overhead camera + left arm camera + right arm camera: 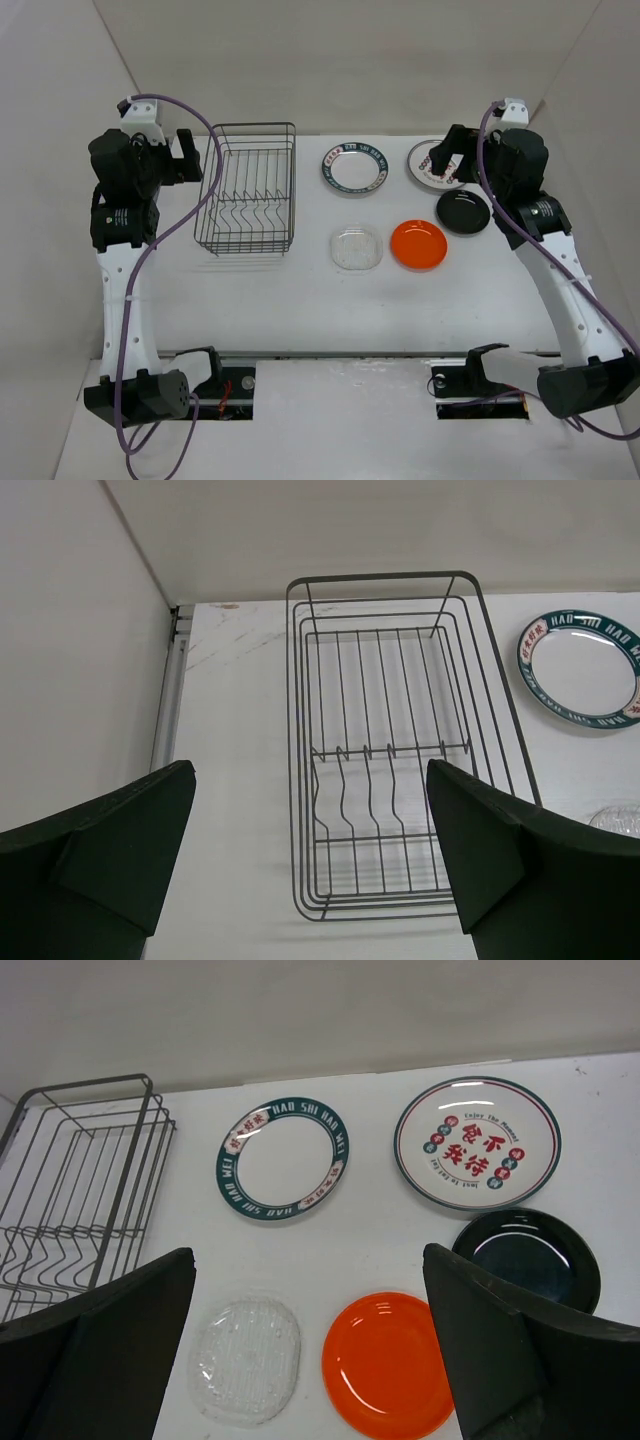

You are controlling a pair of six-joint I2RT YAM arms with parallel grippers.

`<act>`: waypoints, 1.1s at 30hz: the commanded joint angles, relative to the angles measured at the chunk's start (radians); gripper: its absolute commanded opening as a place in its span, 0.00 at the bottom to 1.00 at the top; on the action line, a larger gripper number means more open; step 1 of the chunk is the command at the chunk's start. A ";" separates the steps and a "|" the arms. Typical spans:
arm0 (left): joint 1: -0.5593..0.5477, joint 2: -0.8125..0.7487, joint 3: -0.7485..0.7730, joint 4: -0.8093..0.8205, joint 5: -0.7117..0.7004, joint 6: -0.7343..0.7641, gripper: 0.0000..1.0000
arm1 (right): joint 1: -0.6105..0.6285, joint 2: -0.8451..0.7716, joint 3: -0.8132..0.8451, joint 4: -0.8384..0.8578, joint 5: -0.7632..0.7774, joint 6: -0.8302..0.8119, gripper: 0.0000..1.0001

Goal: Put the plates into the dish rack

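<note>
All 5 plates lie flat on the table point(300, 310), to the right of the rack. The plate with the blue-green lettered rim point(284, 1171) and the white plate with red marks point(477, 1143) sit in the far row. The clear plate point(246, 1359), the orange plate point(388, 1363) and the black plate point(526, 1260) lie nearer, close together but none stacked. The dish rack point(380, 577) stands at the left with its prongs upright and nothing in it, so loading has not begun; the step in hand looks like the approach for a 1st pick. The right claw point(309, 1252) hovers above the plates, released, its jaws spread wide and grasping nothing. The left claw point(310, 770) hangs by the rack's left side, equally spread and empty. The next move probably calls for the right claw to come down on 1 plate's rim; a flat plate offers little to pinch, so the edge must be caught cleanly, then the plate tipped upright between 2 prongs. In the top view the right claw covers part of the red-marked plate. In the right wrist view its fingers cut off the black plate's near edge, and the rack runs off the left side. The clear plate is faint against the white table, and the left wrist view shows only a sliver of it. Both claws hang high above the table.
</note>
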 commanded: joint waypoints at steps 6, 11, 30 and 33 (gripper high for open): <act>0.001 -0.016 -0.007 0.041 0.006 0.005 1.00 | -0.006 -0.030 -0.003 0.032 -0.027 -0.020 1.00; 0.001 -0.016 0.002 0.019 0.042 0.005 1.00 | -0.006 0.033 -0.106 0.110 -0.242 -0.020 1.00; 0.001 0.011 -0.016 -0.033 0.148 0.073 1.00 | 0.087 0.517 -0.166 0.227 -0.509 -0.151 0.83; 0.001 0.011 -0.016 -0.033 0.148 0.082 1.00 | 0.107 0.577 -0.145 0.227 -0.509 -0.171 0.82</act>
